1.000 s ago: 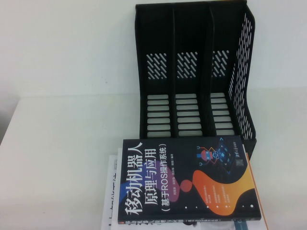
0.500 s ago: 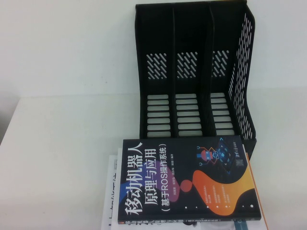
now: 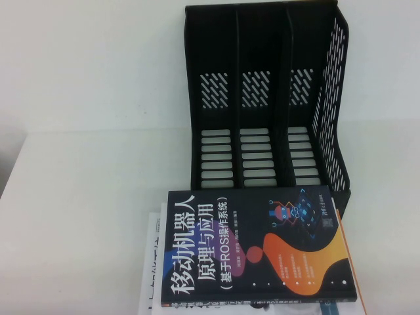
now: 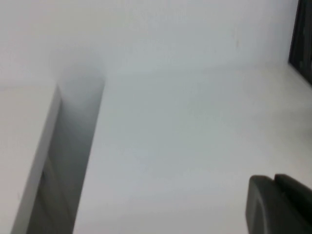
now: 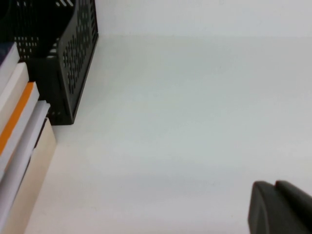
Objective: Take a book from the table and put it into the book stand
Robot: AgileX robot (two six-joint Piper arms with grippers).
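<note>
High view: book [image 3: 256, 246] lies flat, cover up, atop stack of other books, touching front edge of book stand [image 3: 262, 98]; all three slots empty, task not begun. Neither arm shows here. Left gripper [image 4: 280, 204] over bare table [image 4: 185, 146], right gripper [image 5: 280, 207] beside stand's perforated wall; both grippers shut, nothing visibly held.

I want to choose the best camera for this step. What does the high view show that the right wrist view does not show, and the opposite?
Only the high view shows the book cover lying flat on the pile, and the three empty slots of the book stand. Neither gripper appears there.

Only the right wrist view shows the pile's page edges, one orange-edged book, and a dark part of the right gripper.

Both show the book stand, the pile in front of it, and the table.
</note>
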